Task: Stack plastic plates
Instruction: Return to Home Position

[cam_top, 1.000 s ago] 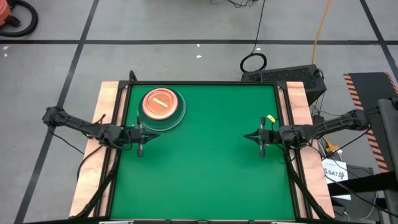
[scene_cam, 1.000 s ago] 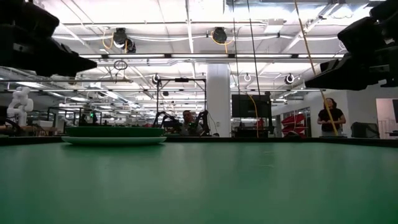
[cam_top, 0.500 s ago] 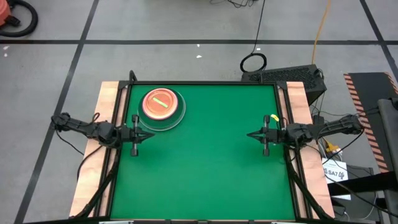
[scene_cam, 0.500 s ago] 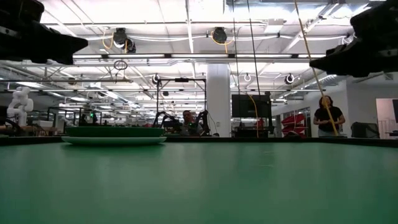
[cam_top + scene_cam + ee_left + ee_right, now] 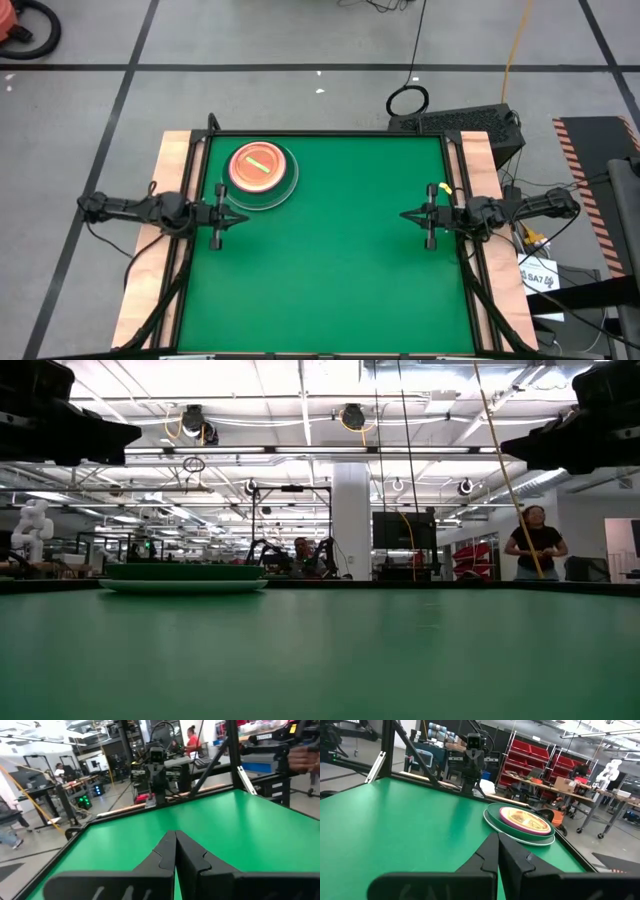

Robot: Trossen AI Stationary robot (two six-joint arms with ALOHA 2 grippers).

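**A:** How far along is the stacking? Start at the left.

**B:** The left gripper point(image 5: 235, 215) hangs just inside the counter's point(image 5: 330, 290) left edge, about halfway along it. Its fingers are pressed together with nothing between them.

**A:** And the plates?

**B:** They are all in one stack point(image 5: 261, 175) near the far-left corner of the counter, just beyond the left gripper and apart from it. The top plate point(image 5: 257, 166) is a small amber-pink see-through one with a green stripe. The right wrist view shows a pink one under it, and a wide dark-green plate point(image 5: 491, 820) lower down with a pale rim beneath. I can't count every layer.

**A:** Any plates lying loose?

**B:** None in any view. Only the stack lies on the green surface.

**A:** And the right side?

**B:** The right gripper point(image 5: 410, 215) mirrors the left, just inside the right edge at mid-length and well apart from the stack. Its fingers are closed tight and empty.

**A:** So what's left?

**B:** By my reading the stacking is done. The pile sits level and centred, and nothing is being carried. Both arms are held well up at their own edges, so at most they need to settle into their rest pose.
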